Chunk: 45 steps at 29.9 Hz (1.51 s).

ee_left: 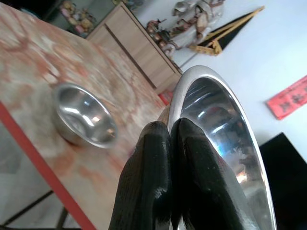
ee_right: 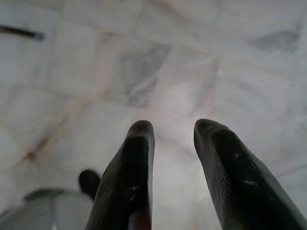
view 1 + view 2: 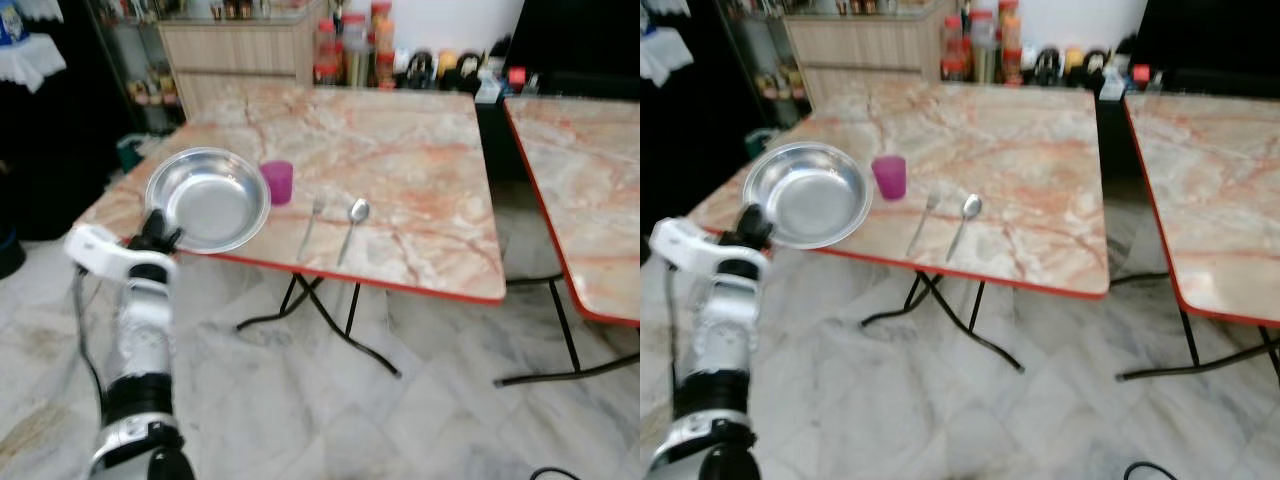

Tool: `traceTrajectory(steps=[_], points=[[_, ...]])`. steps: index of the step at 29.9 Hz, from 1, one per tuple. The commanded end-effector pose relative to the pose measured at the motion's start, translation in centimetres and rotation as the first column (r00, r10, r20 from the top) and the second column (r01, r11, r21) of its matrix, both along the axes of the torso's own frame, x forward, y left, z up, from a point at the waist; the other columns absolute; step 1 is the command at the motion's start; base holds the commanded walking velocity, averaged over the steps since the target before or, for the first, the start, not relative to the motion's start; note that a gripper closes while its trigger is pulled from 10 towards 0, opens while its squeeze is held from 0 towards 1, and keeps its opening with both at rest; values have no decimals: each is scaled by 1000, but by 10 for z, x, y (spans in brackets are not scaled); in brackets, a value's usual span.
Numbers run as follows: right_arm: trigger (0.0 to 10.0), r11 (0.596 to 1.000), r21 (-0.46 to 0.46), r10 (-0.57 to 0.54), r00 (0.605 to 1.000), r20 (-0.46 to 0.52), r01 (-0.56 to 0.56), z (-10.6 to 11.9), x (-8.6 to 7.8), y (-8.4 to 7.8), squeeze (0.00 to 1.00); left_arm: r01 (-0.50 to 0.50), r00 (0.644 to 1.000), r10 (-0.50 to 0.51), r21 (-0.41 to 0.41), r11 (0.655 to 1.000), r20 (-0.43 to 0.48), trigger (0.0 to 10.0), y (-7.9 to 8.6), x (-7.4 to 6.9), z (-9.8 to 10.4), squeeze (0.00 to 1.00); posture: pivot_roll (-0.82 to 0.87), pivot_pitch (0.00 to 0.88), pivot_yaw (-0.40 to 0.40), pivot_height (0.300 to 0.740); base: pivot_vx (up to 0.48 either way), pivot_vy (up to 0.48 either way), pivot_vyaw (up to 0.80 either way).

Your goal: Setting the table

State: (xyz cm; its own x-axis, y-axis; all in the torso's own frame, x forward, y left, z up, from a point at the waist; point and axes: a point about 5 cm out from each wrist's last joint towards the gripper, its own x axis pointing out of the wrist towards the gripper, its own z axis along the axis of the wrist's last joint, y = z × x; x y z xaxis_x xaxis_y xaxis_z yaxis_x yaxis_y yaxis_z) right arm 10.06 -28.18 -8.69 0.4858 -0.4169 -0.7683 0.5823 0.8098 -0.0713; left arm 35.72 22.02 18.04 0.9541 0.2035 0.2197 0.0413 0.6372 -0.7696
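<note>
At the marble table's (image 3: 400,160) near left corner, the steel plate (image 3: 208,197) sits by the left gripper (image 3: 160,232), which pinches its near rim. One pink cup (image 3: 278,182), one fork (image 3: 310,226) and one spoon (image 3: 352,226) lie to the right. In the left wrist view, the fingers (image 1: 153,182) are clamped on the rim; one steel bowl (image 1: 84,115) rests beyond. In the right wrist view, the right gripper (image 2: 173,128) hangs spread, holding nothing, over the floor (image 2: 144,57).

1. Left arm (image 3: 140,340): white/silver segmented shell w/ black joint bands, thin dark cable along its outer side.
2. Wrist: white blocky housing, rounded corners.
3. Left gripper (image 1: 171,139): two long glossy black fingers (image 1: 148,177), rounded tips, finely dotted rubbery finish.
4. Right gripper (image 2: 170,129): same black finger pair, fine dotted texture on one pad (image 2: 240,187), tips tapering and rounded.
</note>
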Motion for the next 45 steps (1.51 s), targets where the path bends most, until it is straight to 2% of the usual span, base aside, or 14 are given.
traceTrajectory(steps=[1, 7, 10, 13, 17, 21, 45], points=[[10000, 1000, 12, -7, 1000, -2, 7, -2, 0, 4, 0, -27, 999, 27, 7, 1000, 21, 10000, 10, -2, 7, 0, 90, 102, -5, 740, 0, -337, 0], [10000, 1000, 12, -7, 1000, -1, 7, -2, 0, 4, 0, -30, 1000, 30, 21, 999, 4, 10000, 10, -3, 5, 0, 90, 104, -4, 740, 0, -331, 0], [10000, 1000, 13, -7, 1000, -2, 8, -2, 0, 4, 0, -14, 998, 23, 147, 989, -60, 10000, 7, 0, 0, 0, 94, 105, -6, 740, 0, -95, 0], [10000, 1000, 14, -5, 1000, -3, 5, -2, 0, 4, 0, -11, 997, 26, 195, 981, -73, 10000, 6, 0, -2, 0, 92, 104, -5, 740, 0, 0, 0], [10000, 1000, 16, -5, 1000, -1, 5, -2, 0, 4, 0, -19, 997, 33, 183, 983, -72, 10000, 7, -1, -3, 0, 91, 104, -4, 740, 0, 0, 0], [10000, 1000, 18, -14, 1000, 9, 14, -1, 0, 4, 0, -2, 997, 19, 227, 974, -74, 10000, 4, -2, -4, 0, 90, 104, -7, 740, 61, 0, 0], [10000, 1000, 22, -20, 1000, 19, 20, -1, 1, 3, 0, 7, 998, 6, 232, 973, -57, 10000, 2, -2, 0, 0, 87, 105, -6, 740, 372, 0, -103]])
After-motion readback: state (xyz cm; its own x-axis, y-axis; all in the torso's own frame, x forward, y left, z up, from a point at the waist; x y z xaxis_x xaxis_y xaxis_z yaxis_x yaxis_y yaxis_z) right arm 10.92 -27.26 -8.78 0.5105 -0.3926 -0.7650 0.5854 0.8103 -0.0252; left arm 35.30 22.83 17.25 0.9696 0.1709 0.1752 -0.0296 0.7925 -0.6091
